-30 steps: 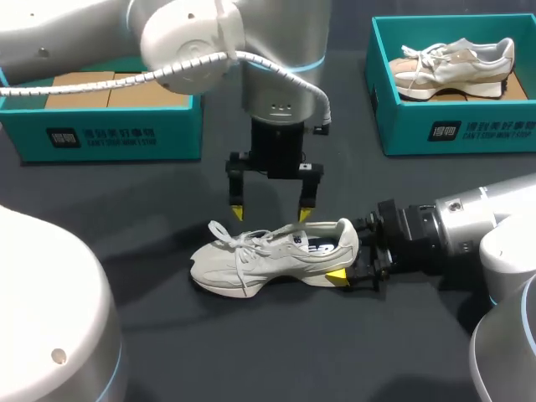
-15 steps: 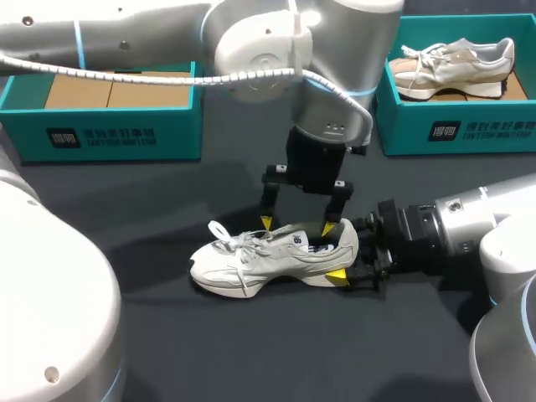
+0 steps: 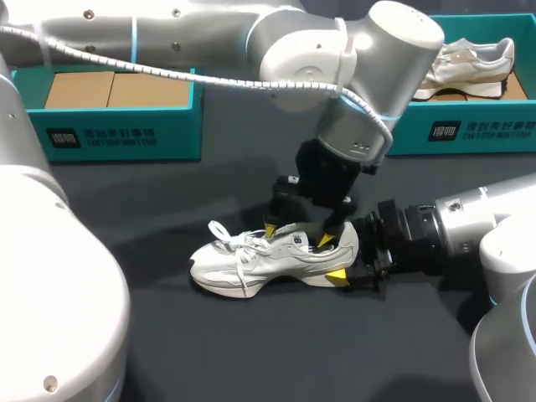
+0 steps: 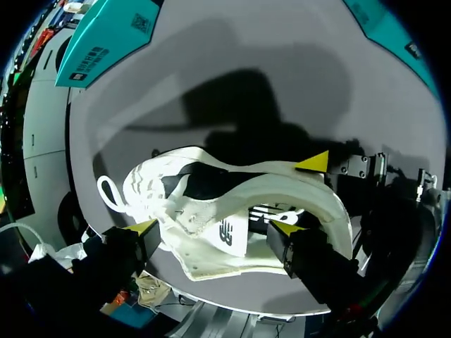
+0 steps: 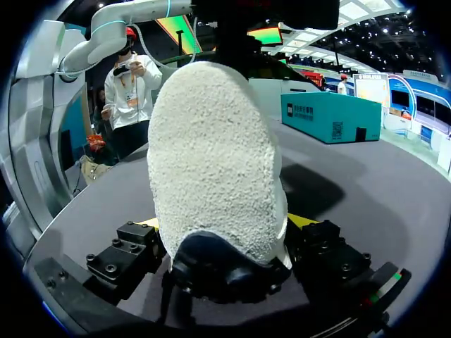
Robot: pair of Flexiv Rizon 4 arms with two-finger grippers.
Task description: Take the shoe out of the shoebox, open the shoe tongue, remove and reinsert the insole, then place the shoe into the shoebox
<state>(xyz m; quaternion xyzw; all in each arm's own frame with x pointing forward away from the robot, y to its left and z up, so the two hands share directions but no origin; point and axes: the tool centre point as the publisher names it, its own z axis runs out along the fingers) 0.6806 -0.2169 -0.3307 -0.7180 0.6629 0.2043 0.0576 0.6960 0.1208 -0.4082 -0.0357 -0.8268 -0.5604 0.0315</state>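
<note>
Since a second ago the left arm has swung over from the view's left and dropped, so its left fingers [image 3: 325,241] now sit down at the shoe [image 3: 251,260] rather than hanging above it; the shoe and the right arm have not shifted. The left fingers are spread: in the head view one yellow tip is at the shoe's opening near the heel, the other by the laces on the far side. In the left wrist view the left fingers [image 4: 285,227] stand apart with the shoe's [image 4: 232,204] tongue and collar between them.

The shoe lies on its sole on the dark table [image 3: 167,335], toe towards the view's left. The right fingers [image 3: 337,275] pinch its heel from two sides; in the right wrist view the right fingers [image 5: 299,220] flank the heel of the shoe [image 5: 211,162].

Two teal shoeboxes stand at the back: the left shoebox [image 3: 117,126], and the right shoebox [image 3: 469,130], which holds a second shoe [image 3: 465,60].
</note>
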